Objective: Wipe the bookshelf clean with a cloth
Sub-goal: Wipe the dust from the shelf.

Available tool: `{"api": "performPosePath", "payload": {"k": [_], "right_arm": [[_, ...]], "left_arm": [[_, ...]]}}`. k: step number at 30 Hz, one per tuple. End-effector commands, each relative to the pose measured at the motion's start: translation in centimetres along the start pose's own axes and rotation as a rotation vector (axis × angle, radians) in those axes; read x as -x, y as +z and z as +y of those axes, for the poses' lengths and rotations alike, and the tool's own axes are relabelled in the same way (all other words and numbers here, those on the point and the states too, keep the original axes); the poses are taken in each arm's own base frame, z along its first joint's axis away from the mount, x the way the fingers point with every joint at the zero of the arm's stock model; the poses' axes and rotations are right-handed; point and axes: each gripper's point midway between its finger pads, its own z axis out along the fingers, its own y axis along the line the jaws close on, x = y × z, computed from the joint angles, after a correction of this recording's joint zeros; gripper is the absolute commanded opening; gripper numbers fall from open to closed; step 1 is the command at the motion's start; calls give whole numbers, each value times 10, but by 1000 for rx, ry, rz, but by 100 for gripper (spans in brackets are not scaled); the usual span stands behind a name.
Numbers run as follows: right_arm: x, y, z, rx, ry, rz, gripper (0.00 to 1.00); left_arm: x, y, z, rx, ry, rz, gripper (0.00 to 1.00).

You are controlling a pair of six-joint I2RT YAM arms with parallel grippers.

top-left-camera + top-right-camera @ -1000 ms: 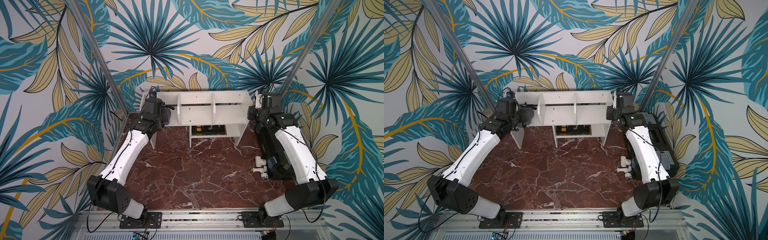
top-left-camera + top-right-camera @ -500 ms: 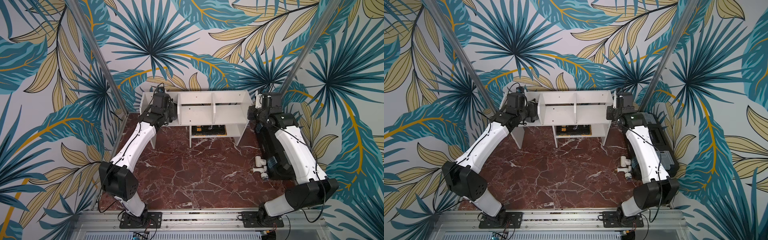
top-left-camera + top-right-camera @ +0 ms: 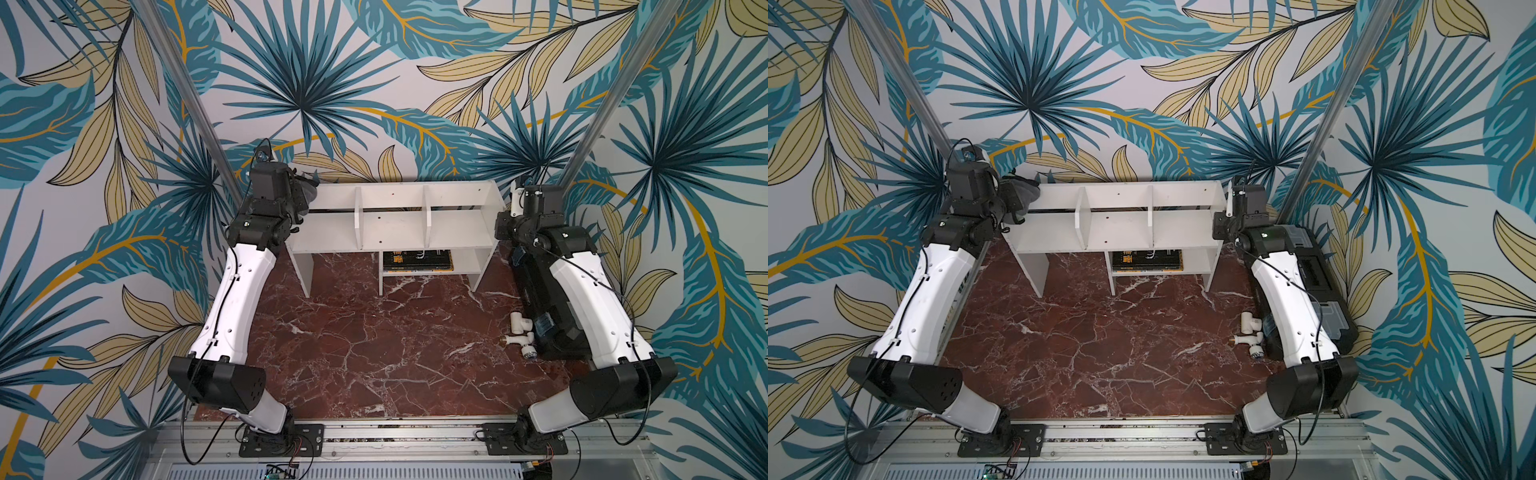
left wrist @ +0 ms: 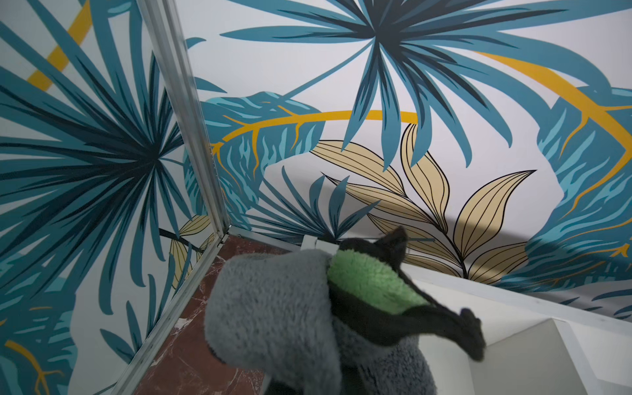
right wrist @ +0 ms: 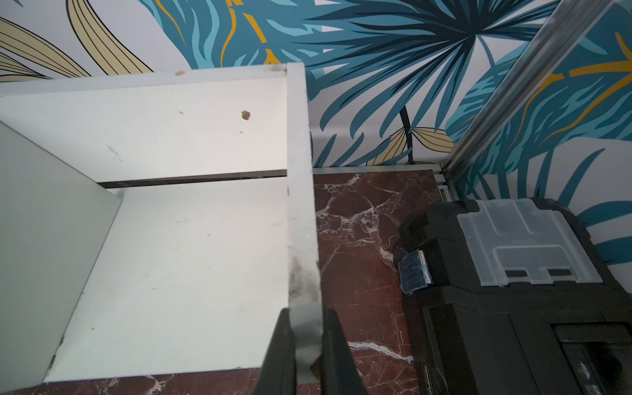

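The white bookshelf (image 3: pixel 395 226) (image 3: pixel 1121 232) stands against the back wall in both top views. My left gripper (image 3: pixel 298 194) is shut on the grey cloth (image 3: pixel 311 194) (image 3: pixel 1022 192), held at the shelf's upper back left corner. In the left wrist view the cloth (image 4: pixel 284 307), with its green corner, hides the jaws and hangs over the white top edge (image 4: pixel 513 307). My right gripper (image 5: pixel 305 319) (image 3: pixel 515 204) is shut on the shelf's right side panel (image 5: pixel 301 205), one finger on each face. A brown speck (image 5: pixel 245 115) marks the back panel.
A black toolbox (image 5: pixel 513 290) (image 3: pixel 1316 270) lies along the right wall under my right arm. White pipe fittings (image 3: pixel 519 332) lie on the marble floor beside it. Dark books (image 3: pixel 417 259) lie in the lower cubby. Metal posts (image 3: pixel 195 104) rise at both back corners.
My left arm has carried the cloth from inside the shelf's left compartment up and back to its upper back left corner. The right arm has stayed put.
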Motion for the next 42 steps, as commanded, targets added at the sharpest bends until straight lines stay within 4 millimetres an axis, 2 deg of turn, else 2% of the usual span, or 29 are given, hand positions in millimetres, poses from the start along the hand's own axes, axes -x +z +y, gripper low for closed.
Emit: {"api": "performPosePath", "payload": {"k": [1,4,9,14,16,21,25,29,31,35,39,42], "right_arm": [[-23,9,37,166,95,92,0],[-24,8,35,156,84,93,0],[-23,4,35,156,76,91,0],[-22,4,37,167,72,96,0],[-21,4,37,167,72,94,0],[-21,4,37,170,74,96,0],[-22,5,37,169,77,98,0],[-22,6,37,170,80,96,0],[-22,6,38,170,80,97,0],[-23,8,38,170,82,99,0],[-23,10,38,171,88,100,0],[-24,12,39,171,90,101,0]], "left_arm": [[-3,3,9,41,4,4,0],[6,12,-4,-12,-27,-13,0],[18,31,-58,-250,-110,-25,0],[30,33,-96,-344,-99,-46,0],[29,32,-119,-425,-70,-42,0],[24,10,-173,-595,61,-57,0],[19,-17,-200,-668,171,-79,0],[-3,-35,-209,-705,257,-41,0],[-16,-40,-207,-712,282,-14,0],[-39,-50,-189,-691,300,32,0],[-62,-70,-174,-713,305,73,0],[-70,-74,-152,-642,306,67,0]]}}
